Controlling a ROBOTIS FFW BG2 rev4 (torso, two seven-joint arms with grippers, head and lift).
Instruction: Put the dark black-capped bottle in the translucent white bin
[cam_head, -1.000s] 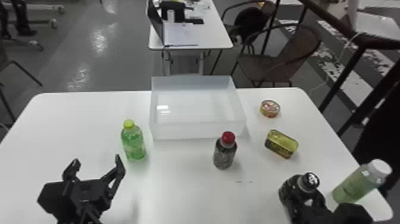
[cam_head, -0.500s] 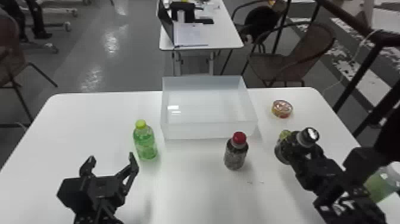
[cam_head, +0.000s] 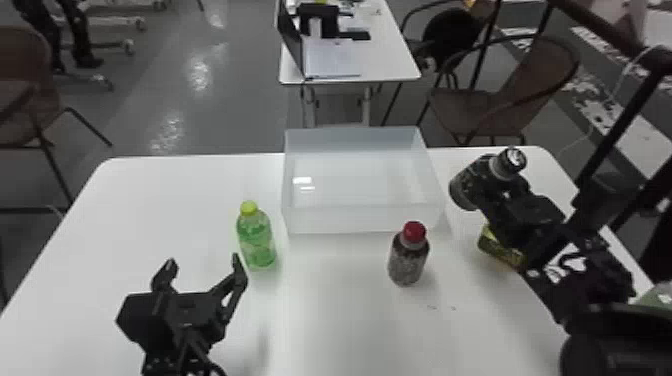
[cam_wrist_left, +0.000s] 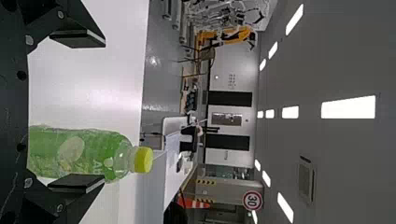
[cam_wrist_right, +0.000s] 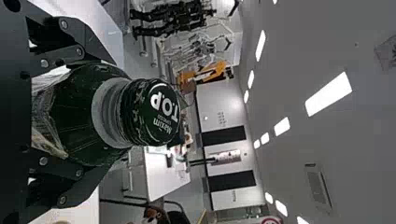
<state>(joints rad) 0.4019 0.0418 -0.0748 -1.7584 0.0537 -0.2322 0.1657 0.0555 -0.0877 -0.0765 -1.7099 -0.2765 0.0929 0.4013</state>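
Clamping dark black-capped bottle (cam_head: 465, 186) in right gripper (cam_head: 495, 187) near white table (cam_head: 340, 310)'s far-right corner; holding left gripper (cam_head: 203, 261) wide inside left edge, near yellow-capped green bottle (cam_head: 256, 241).

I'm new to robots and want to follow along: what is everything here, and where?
Dark black-capped plastic bottle: one, dark, right of bin
Translucent rectangular plastic bin: one, white, table's far side
Yellow-capped plastic bottle: one, green, left of bin
Red-capped bottle: one, dark, before bin
Rectangular tin: one, yellow-green, under right arm
Partly hidden object: one, pale green, right edge
Tables: two, white, near and behind
Chairs: at least two, brown, behind
Left pincer: one, black, near left
Right pincer: one, black, around black-capped bottle
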